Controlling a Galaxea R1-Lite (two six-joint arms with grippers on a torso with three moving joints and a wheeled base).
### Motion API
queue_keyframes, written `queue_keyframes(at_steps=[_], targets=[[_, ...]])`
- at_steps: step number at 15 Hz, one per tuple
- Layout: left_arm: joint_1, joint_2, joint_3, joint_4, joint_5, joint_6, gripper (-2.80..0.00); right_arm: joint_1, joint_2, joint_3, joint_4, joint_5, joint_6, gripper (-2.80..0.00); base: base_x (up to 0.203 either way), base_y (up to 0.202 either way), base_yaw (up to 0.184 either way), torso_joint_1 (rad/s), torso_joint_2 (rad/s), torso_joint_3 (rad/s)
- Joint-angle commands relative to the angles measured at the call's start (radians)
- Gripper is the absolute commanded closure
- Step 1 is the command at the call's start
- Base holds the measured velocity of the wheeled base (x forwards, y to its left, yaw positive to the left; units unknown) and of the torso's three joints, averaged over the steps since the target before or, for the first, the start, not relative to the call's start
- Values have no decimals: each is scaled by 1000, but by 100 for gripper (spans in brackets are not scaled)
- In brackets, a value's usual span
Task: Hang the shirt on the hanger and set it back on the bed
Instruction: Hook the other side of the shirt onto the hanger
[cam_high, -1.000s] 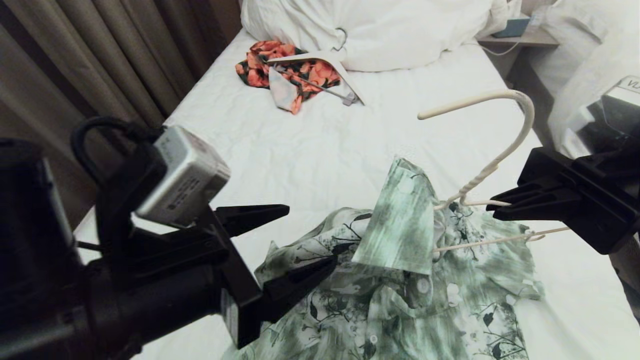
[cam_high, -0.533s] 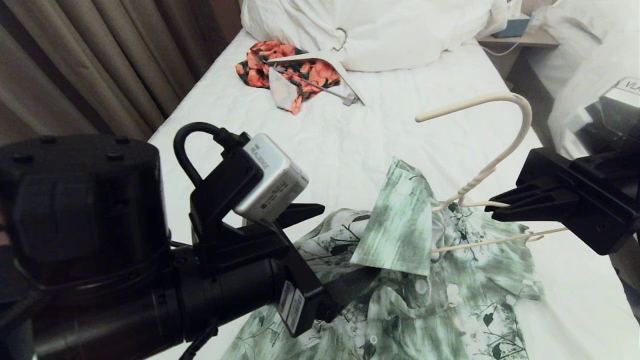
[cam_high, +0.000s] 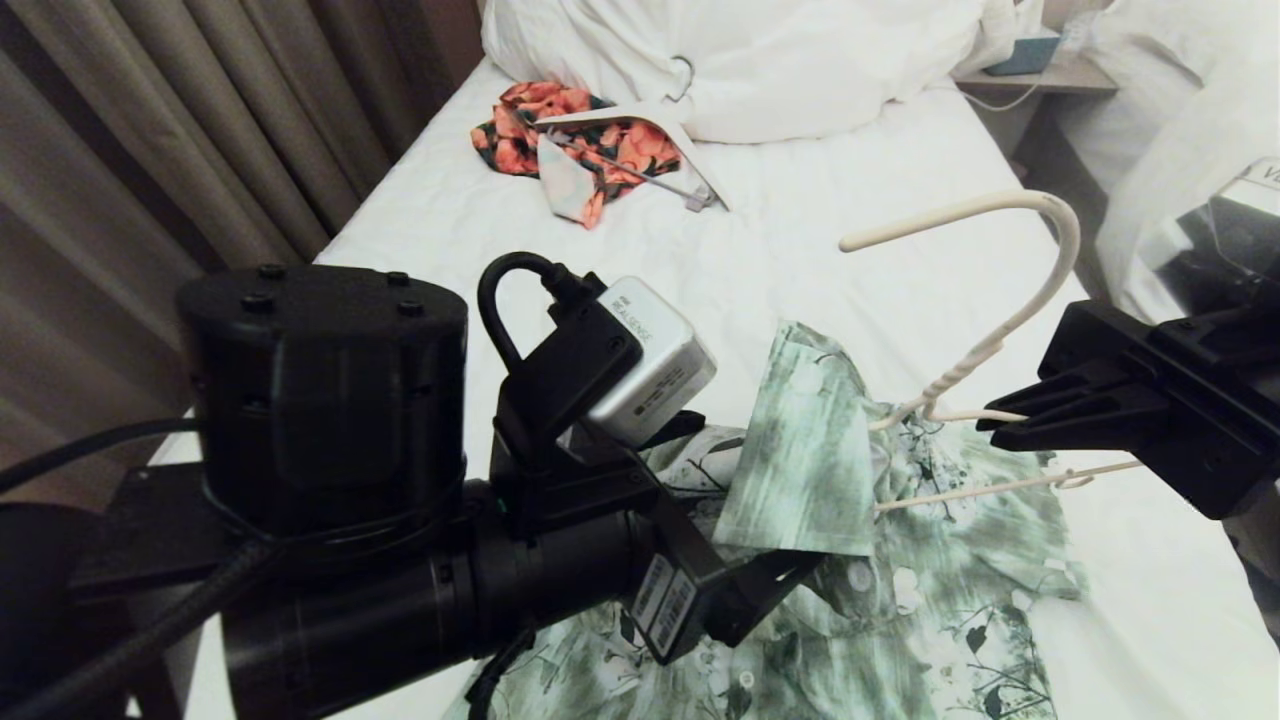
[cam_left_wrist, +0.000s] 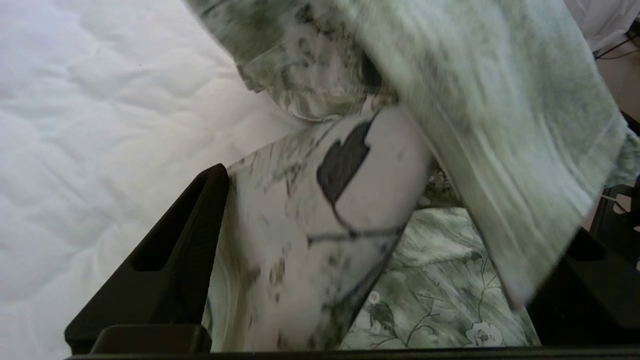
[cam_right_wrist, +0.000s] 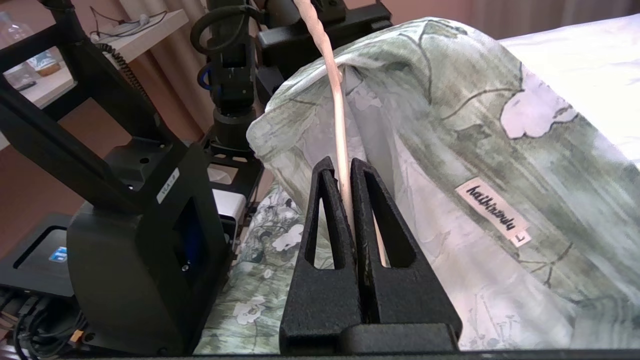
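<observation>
A: Lower left of the head view, the left gripper (cam_high: 745, 520) has its jaws spread wide around a fold of the green-and-white flower-print button-up shirt (cam_high: 900, 590).

B: At right, the right gripper (cam_high: 985, 420) pinches the thin cream wire hanger (cam_high: 1000, 330) at the collar. Threading step, I'd say; next, grab the shoulder and pull it over the wire.

A: Beyond, the white-sheeted bed (cam_high: 600, 280).

Landmark: the big white pillows (cam_high: 740, 60) at the head end.
Orange-red floral garment (cam_high: 560, 135): crumpled just in front of the pillows, toward the curtains.
Broad white hanger (cam_high: 665, 140): lying across that garment, its metal hook touching the pillows.
Curtains (cam_high: 200, 130): brown, hanging beside the pillows.
Bedside shelf (cam_high: 1040, 78): on the pillows' other side, holding a teal box (cam_high: 1022, 52).
</observation>
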Motion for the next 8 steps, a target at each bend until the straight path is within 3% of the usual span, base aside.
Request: queue_keyframes(at_steps=[1,2,8], targets=[[-5,36,-14,-3,1,2,-251,-1,-5,4,4,10,-7,0,0,0,0,0,0,0],[-12,43,-16,-3,3,2,0,-1,-5,6,4,10,-7,0,0,0,0,0,0,0],[-14,37,-8,-3,7,2,0,-4,-7,6,2,10,-4,0,0,0,0,0,0,0]])
